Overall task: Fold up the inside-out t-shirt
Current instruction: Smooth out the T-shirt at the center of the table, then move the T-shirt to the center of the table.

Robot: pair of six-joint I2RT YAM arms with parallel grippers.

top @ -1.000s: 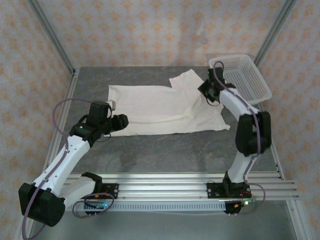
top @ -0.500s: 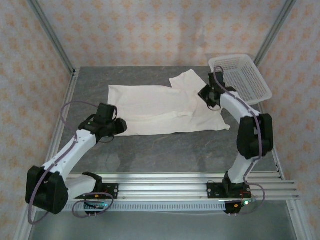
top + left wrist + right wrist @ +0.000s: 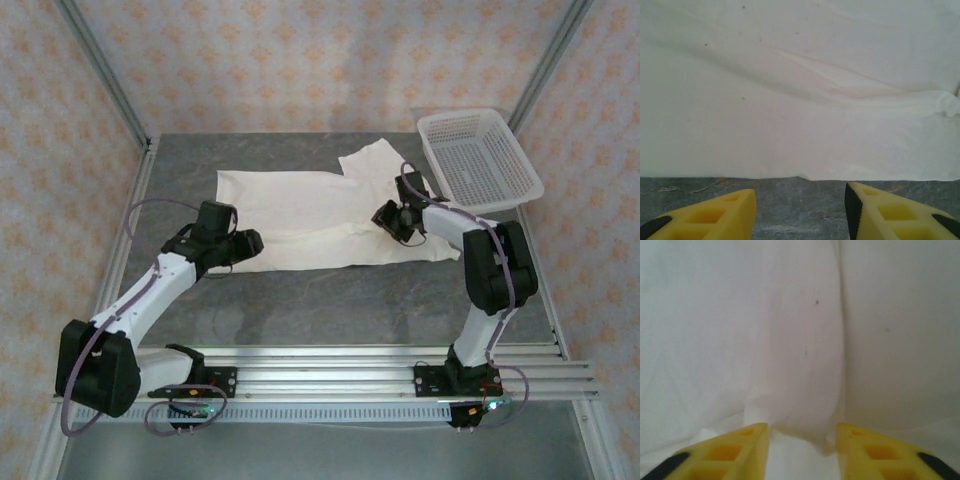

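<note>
The t-shirt [image 3: 320,215] lies spread on the table [image 3: 350,300], behind its middle. The mesh basket [image 3: 480,158] sits at the far right corner, just right of the shirt's far sleeve. The left gripper [image 3: 250,242] is at the shirt's near left edge, over bare table just before the hem. The right gripper [image 3: 385,215] is over the shirt's right part, its fingers [image 3: 740,442] either side of a raised fold.

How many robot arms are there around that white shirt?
2. The left arm reaches to the shirt's near-left edge; the right arm bends over its right side, beside the basket.
</note>
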